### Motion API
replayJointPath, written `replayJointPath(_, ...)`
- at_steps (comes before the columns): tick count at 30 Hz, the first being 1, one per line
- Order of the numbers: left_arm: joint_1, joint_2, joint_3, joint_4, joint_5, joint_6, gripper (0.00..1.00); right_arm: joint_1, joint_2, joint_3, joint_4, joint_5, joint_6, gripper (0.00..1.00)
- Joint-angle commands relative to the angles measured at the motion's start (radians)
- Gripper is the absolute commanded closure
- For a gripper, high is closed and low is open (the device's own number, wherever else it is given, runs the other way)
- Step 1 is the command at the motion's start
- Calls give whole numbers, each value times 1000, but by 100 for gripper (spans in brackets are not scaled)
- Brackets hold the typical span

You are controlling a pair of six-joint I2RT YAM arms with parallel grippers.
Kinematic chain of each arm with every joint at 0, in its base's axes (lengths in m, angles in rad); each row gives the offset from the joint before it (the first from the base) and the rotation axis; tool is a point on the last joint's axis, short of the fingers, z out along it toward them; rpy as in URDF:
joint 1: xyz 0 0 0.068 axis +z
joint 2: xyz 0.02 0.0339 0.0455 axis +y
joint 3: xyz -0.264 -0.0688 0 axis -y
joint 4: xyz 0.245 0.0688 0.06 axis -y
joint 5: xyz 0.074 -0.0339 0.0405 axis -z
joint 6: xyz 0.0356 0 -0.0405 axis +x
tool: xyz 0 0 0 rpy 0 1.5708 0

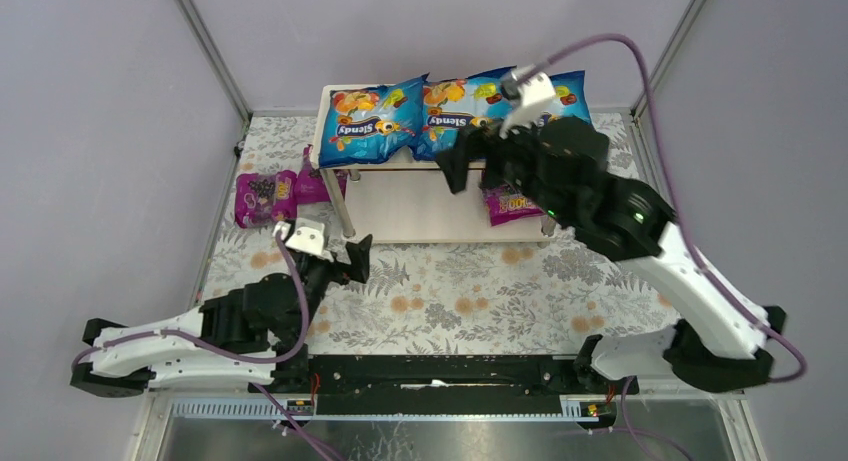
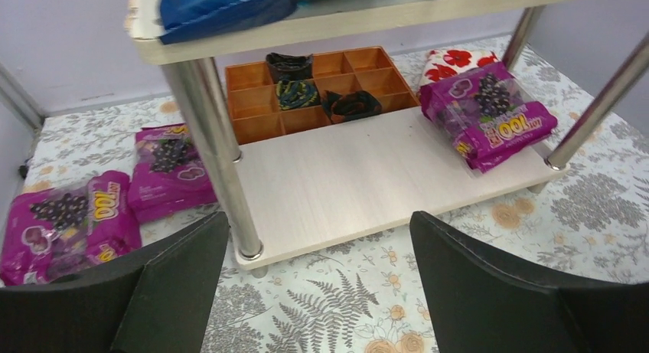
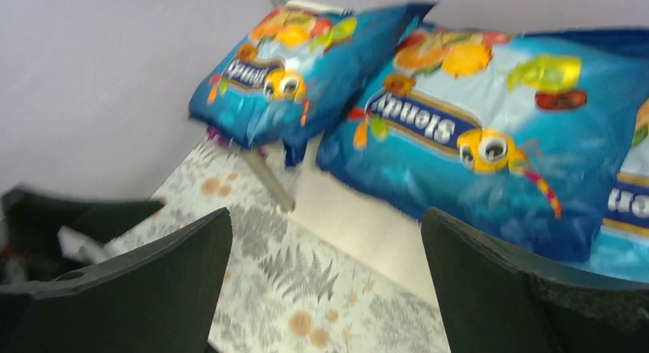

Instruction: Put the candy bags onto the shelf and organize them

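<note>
The shelf (image 1: pixel 440 216) stands at the back of the table. Three blue candy bags lie on its top board: left (image 1: pixel 370 123), middle (image 1: pixel 458 111), and a right one (image 1: pixel 572 89) partly hidden by my right arm. One magenta bag (image 1: pixel 510 205) lies on the lower board at the right (image 2: pixel 490 112). Two magenta bags (image 1: pixel 262 196) (image 1: pixel 316 185) lie on the table left of the shelf. My left gripper (image 1: pixel 345 261) is open and empty near the shelf's front left post (image 2: pixel 210 131). My right gripper (image 1: pixel 478 166) is open and empty, hovering over the shelf's front edge.
An orange compartment tray (image 2: pixel 314 89) holding dark rolled items sits behind the shelf's lower board, with a red-flowered white item (image 2: pixel 458 60) beside it. A floral cloth (image 1: pixel 450 291) covers the table. Purple walls and metal frame posts close in the back and sides.
</note>
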Motion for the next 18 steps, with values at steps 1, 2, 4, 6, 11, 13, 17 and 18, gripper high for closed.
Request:
replayJointPath(1,12,79,29,43,111,-35,6,-2,-180,-229,-9,-200,2,0)
replayJointPath(2,13,107,36,37,131,-52,5,-2,-226,-295,0,-235,7,0)
replayJointPath(4,13,162,33,46,175,-94,2,-1,-322,-418,11,-291,14,0)
replayJointPath(6,13,212,13,75,218,-146,1,-1,-424,-534,20,-309,33,0)
replayJointPath(11,26,299,-76,178,356,-312,1,-2,-564,-782,25,-274,120,0)
replayJointPath(13,46,339,-98,193,414,-377,1,-2,-603,-885,54,-235,176,0)
replayJointPath(17,93,399,-119,177,503,-492,1,-1,-668,-1110,163,-104,340,0)
replayJointPath(18,106,401,-125,166,517,-516,1,-2,-677,-1149,183,-67,372,0)
